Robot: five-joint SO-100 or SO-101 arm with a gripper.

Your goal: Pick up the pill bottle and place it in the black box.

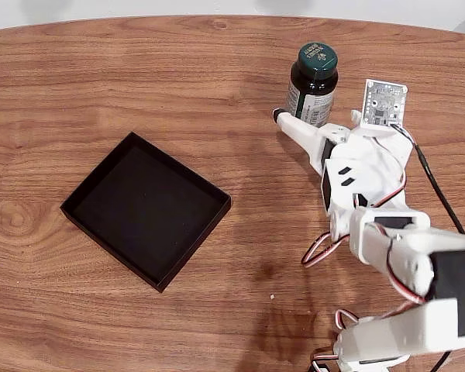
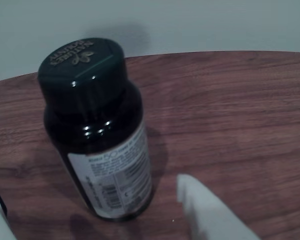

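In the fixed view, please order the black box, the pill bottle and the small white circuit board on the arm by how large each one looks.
1. black box, clearly the largest.
2. pill bottle.
3. circuit board, smallest, though it sits raised on the arm, so nearness to the camera may enlarge it slightly.

Even, bright light in the fixed view; dim, soft wrist view
Faint arm shadow falls toward the desk's (image 1: 139, 77) near edge; small glints (cool cast) dot the blurred pill bottle (image 2: 97, 145)
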